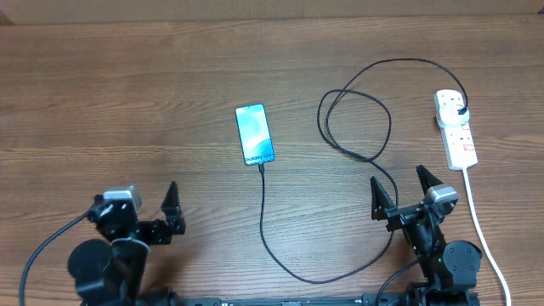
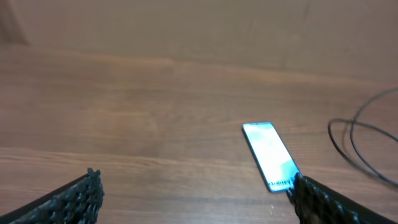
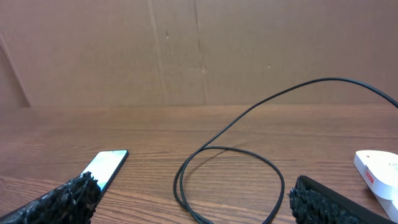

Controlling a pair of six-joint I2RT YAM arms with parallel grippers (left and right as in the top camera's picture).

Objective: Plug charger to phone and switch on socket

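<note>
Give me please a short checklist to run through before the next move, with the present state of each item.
1. Left gripper open and empty: ok.
2. Right gripper open and empty: ok.
3. Black plug of the charger seated in the socket: ok, it sits at the far end of the strip.
4. Charger tip in the phone: the cable reaches its near short edge; whether it is fully inserted, cannot tell.
5. Socket switch on: cannot tell, too small to read.
6. Cable lies free of both grippers: ok in the overhead view.
</note>
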